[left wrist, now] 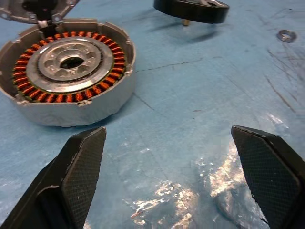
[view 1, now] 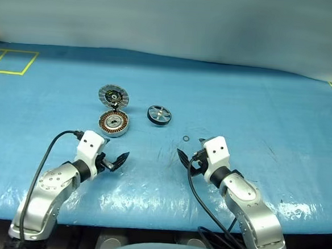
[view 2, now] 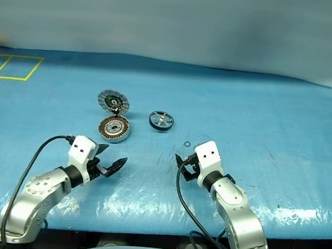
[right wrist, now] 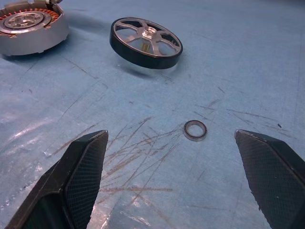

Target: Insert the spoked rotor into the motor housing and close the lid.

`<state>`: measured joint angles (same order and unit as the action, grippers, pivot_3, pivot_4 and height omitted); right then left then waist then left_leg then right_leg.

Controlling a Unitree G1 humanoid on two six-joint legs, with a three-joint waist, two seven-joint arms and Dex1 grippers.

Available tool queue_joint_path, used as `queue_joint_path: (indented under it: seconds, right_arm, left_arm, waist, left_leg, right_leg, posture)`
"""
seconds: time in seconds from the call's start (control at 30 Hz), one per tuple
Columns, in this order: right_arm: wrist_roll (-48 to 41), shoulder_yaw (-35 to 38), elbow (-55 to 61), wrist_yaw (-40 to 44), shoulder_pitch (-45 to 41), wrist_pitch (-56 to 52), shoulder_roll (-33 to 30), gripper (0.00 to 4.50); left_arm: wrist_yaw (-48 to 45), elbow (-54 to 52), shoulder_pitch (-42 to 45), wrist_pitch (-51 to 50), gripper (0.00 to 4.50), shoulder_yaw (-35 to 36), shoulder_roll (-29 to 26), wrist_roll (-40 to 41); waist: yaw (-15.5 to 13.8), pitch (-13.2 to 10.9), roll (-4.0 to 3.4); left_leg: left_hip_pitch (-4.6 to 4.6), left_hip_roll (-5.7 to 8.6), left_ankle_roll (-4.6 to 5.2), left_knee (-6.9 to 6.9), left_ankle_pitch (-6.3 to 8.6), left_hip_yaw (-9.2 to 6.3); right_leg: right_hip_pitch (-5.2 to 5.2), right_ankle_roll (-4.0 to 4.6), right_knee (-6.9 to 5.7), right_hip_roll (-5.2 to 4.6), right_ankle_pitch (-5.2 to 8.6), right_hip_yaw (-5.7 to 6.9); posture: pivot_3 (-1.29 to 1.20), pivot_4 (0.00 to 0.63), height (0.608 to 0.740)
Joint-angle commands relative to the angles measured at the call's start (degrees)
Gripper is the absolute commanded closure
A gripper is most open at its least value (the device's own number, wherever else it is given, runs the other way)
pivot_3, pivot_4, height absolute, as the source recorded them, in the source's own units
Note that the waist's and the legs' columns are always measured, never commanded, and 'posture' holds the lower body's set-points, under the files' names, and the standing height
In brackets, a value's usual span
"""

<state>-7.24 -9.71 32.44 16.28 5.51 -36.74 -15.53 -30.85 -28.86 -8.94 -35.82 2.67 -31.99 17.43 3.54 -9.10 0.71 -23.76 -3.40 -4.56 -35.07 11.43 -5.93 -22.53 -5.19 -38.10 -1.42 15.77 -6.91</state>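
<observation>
The motor housing [view 1: 113, 123], a grey cup with copper windings round a silver hub, lies on the blue table left of centre. Its lid [view 1: 112, 96] is swung open behind it, segmented face up. The spoked rotor [view 1: 158, 114], black-rimmed with silver spokes, rests to the housing's right, propped on its short shaft [left wrist: 186, 22]. My left gripper [view 1: 113, 161] is open and empty, just in front of the housing [left wrist: 66, 76]. My right gripper [view 1: 187, 158] is open and empty too, in front of the rotor [right wrist: 146, 42].
A tiny thin ring [view 1: 184, 139] lies on the table between the rotor and my right gripper [right wrist: 195, 130]. Yellow tape marks [view 1: 12, 62] sit at the far left. The table's front edge runs just under both arms, and cables trail from each wrist.
</observation>
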Motion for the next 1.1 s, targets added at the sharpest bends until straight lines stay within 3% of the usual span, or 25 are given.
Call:
queue_joint_path:
  seconds: [0.03,0.27,0.47,0.8,1.1]
  right_arm:
    - [-1.11,-0.06,1.20,0.72,-0.23,3.45,1.02,0.03]
    - [0.46,-2.09,-0.87,1.82,1.24,11.60,1.46,0.03]
    - [0.79,-2.52,-2.53,1.50,1.29,12.87,1.74,0.03]
    - [4.23,-5.48,-3.75,2.13,4.09,23.02,1.37,0.03]
    - [6.27,-5.88,-5.22,0.63,4.76,23.94,2.28,0.03]
  left_arm:
    - [-6.95,-1.17,3.25,-0.50,0.02,1.07,-7.01,1.36]
    - [-18.62,7.38,16.93,0.09,0.02,-2.72,-21.16,-0.61]
    - [-28.99,18.76,30.99,6.81,0.02,-13.17,-26.39,-8.52]
    - [-44.87,36.58,48.54,16.65,0.02,-26.64,-23.55,-19.35]
    - [-48.86,47.96,56.70,23.21,0.02,-29.17,-18.86,-25.87]
  waist:
    - [-0.01,-0.03,0.01]
    - [-0.02,-0.11,0.03]
    - [0.06,-0.30,0.03]
    - [0.11,-0.39,0.05]
    - [0.06,-0.41,0.07]
  left_leg:
    - [0.00,-0.01,0.00,-0.01,0.00,0.00]
    - [-0.02,-0.02,0.00,0.02,0.00,0.06]
    - [-0.05,-0.03,0.00,0.11,0.00,0.06]
    - [-0.15,-0.06,0.03,0.10,0.02,0.06]
    - [-0.15,-0.07,0.03,0.02,0.01,0.04]
  right_leg:
    - [-0.01,0.01,-0.02,0.01,0.01,0.01]
    - [-0.07,0.02,0.00,0.01,0.01,0.00]
    - [-0.11,0.03,-0.01,0.02,0.02,0.02]
    - [-0.20,-0.05,-0.08,0.07,-0.02,0.02]
    - [-0.20,-0.19,-0.16,0.10,-0.09,0.02]
  posture:
    - [0.00,0.150,0.740]
    - [0.00,0.150,0.740]
    - [0.00,0.150,0.740]
    - [0.00,0.150,0.740]
    - [0.00,0.150,0.740]
